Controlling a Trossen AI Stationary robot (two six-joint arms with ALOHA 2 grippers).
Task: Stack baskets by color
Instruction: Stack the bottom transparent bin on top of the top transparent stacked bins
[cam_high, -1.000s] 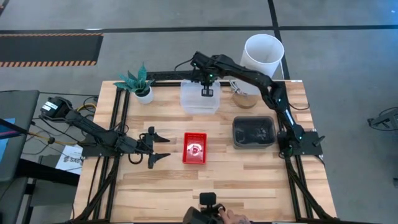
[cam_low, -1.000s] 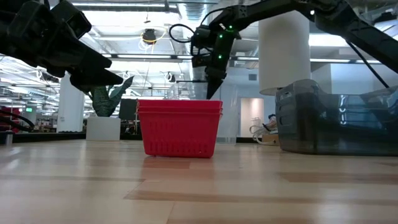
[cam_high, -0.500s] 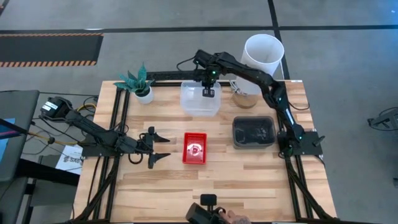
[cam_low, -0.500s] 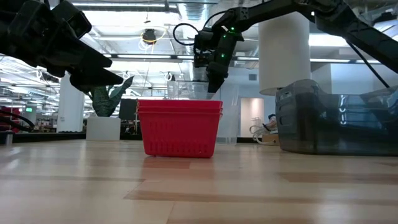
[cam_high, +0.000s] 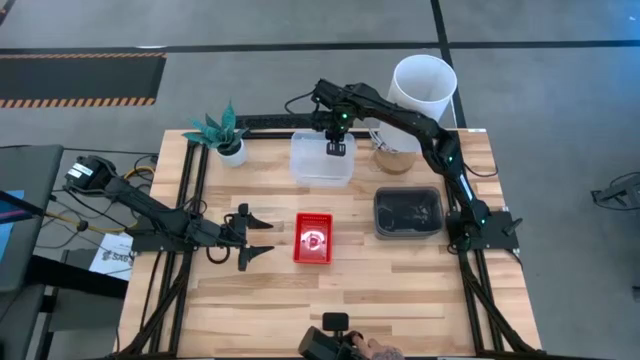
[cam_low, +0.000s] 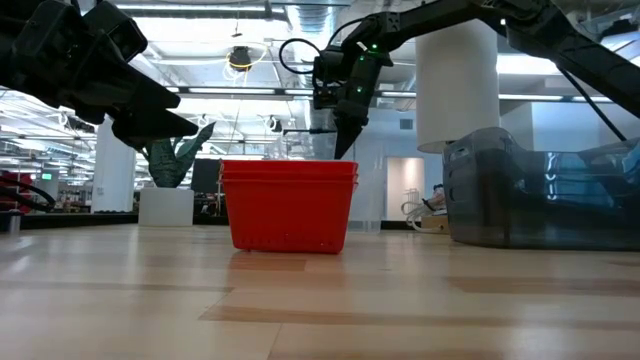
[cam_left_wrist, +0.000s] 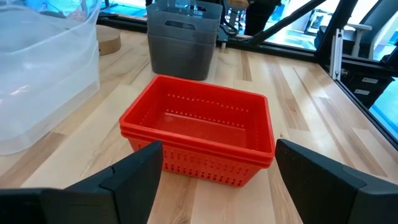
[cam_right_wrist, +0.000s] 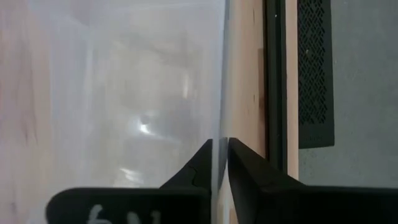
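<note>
**Clear baskets: the right gripper is at the far rim**

The right gripper is placed over the far rim of the clear baskets, at the far middle of the bench. In the right wrist view the rim wall is seen between the two fingers, which stand narrowly apart around it; whether the wall is pinched or just let go cannot be told. The step in hand is judged to be the setting down of a clear basket on its stack.

The red baskets are stacked at the middle, and the dark grey baskets at the right. The left gripper waits spread wide, just left of the red stack.

Next, a clean lift off the rim is called for.

Compared with one second ago, the gripper is in about the same place, and the clear rim seen half a second ago above the red stack in the low view is no longer seen.
</note>
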